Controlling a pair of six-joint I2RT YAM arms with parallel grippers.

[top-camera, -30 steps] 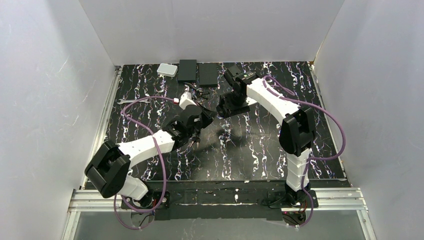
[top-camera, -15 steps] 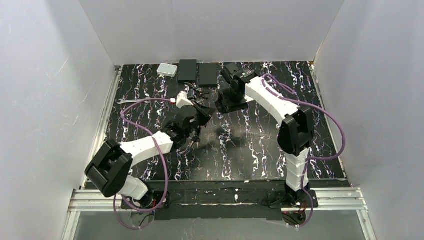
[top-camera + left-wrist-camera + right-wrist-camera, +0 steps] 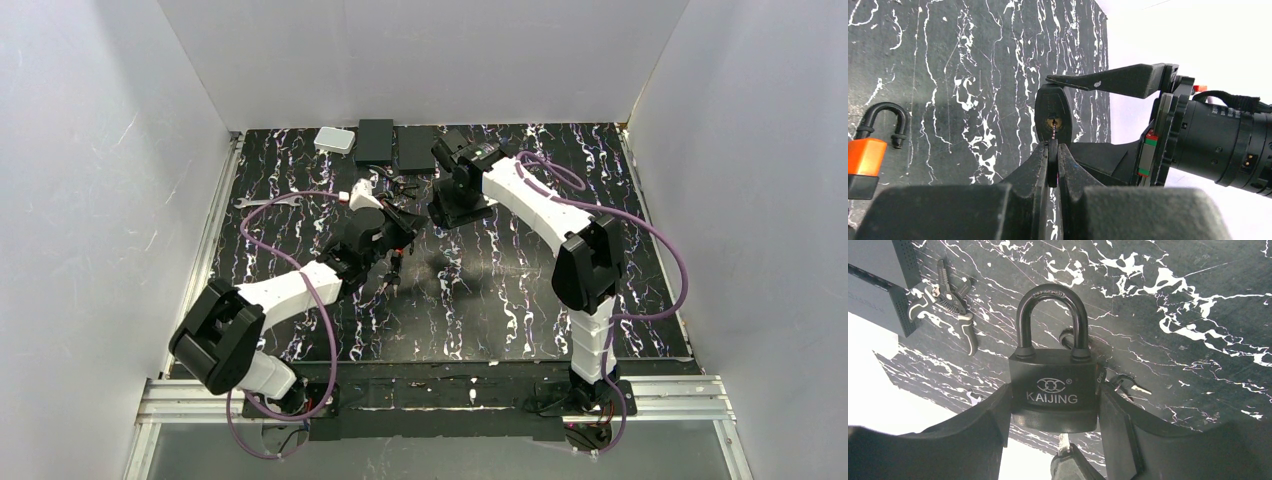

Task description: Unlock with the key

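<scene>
As the left arm is sitting slightly farther left over the black, white-veined marble-look counter (image 3: 500, 290) than a second ago, and the right arm is swinging in to meet it, we are watching the gap between the two close. That is bringing the tiny key with a thin silvery blade (image 3: 1053, 131) up to the brass-coloured keyway (image 3: 1052, 121) in the underside of the matt black padlock with a curved dark shackle (image 3: 1053, 390). We are judging that insertion is just starting; how deep the blade is sitting we cannot tell. The left jaws are pinching almost shut on the key's small head, blade pointing forward. The right jaws are standing fairly wide, clamping the padlock's smooth, flat-sided body off the counter, shackle pointing away from the wrist. Lying on the counter are an orange-bodied padlock with a black shackle (image 3: 865, 157) and small pliers with black-and-grey handles (image 3: 948, 297).
</scene>
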